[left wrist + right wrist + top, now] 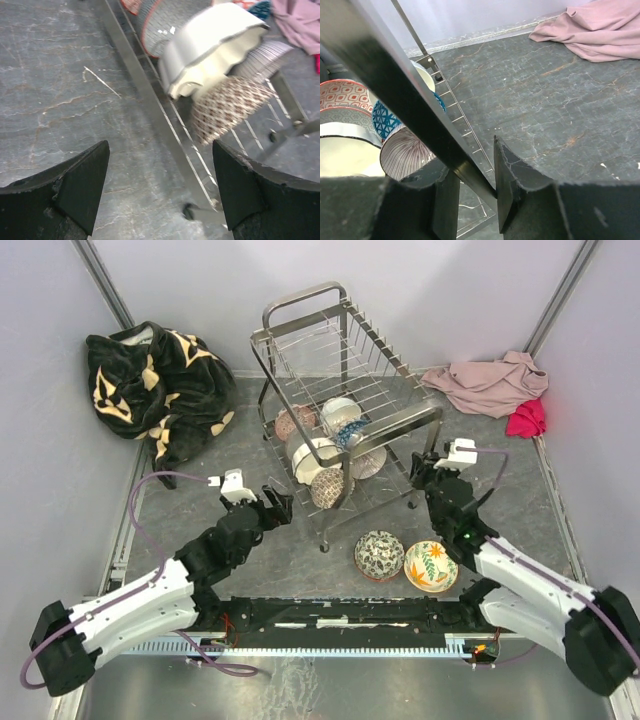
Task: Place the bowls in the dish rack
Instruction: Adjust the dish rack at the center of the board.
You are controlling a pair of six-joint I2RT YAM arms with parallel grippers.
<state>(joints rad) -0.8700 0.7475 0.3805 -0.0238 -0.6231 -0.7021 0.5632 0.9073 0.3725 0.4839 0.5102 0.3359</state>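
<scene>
No legible text anywhere

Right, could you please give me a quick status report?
Left end effector open, empty, beside the dish rack. Right end effector astride its bar, grip unclear. Two bowls on the table, not yet loaded.

The dark grey, marble-veined surface (570, 500) carries the dish rack (345, 390), which stands on its feet at the centre. Two loose bowls sit just in front of the rack near the front edge: a green patterned bowl (379, 555) and, just beside it, an orange leaf-print bowl (430, 566). A crumpled black-and-cream blanket (155, 390) lies at the far left, and a pink cloth (490, 383) with a red cloth (527, 418) beside it lies at the far right.
</scene>
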